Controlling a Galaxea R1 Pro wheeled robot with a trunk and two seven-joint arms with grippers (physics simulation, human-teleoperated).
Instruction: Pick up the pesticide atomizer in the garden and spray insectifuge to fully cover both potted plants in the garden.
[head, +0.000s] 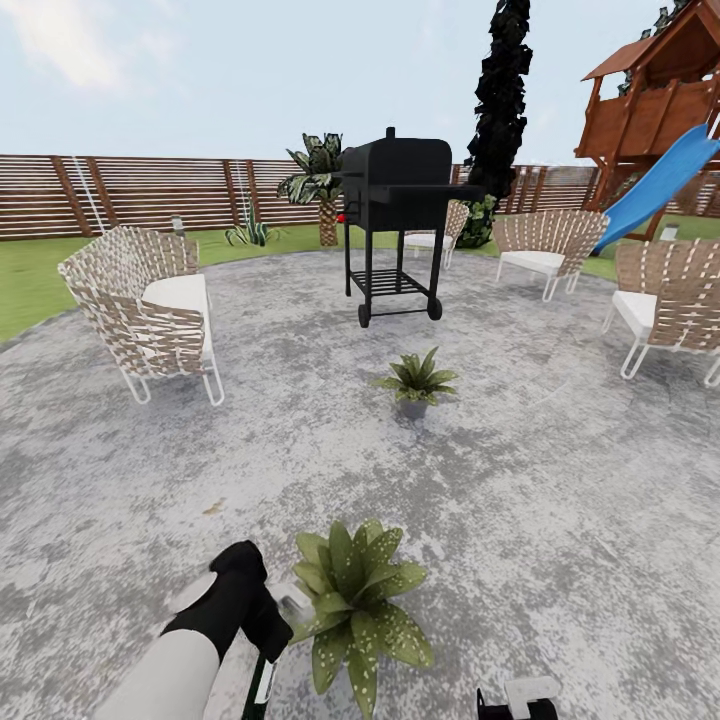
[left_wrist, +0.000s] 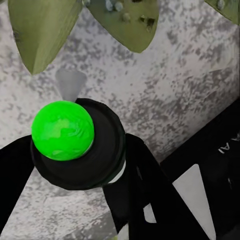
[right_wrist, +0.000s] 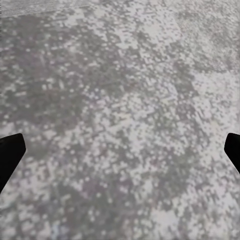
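Holding the spray bottle (head: 263, 672) beside the near potted plant (head: 355, 600), the left gripper (head: 262, 628) is keeping its fingers closed around it, nozzle aimed at the speckled leaves. The far plant (head: 416, 380) is waiting unsprayed. The right gripper (right_wrist: 120, 150) is idling with fingers spread wide, empty.

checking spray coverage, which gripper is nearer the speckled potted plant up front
Left. The left gripper, holding the pesticide atomizer, sits right beside the near potted plant's leaves. The right gripper hangs open over bare paving, farther off.
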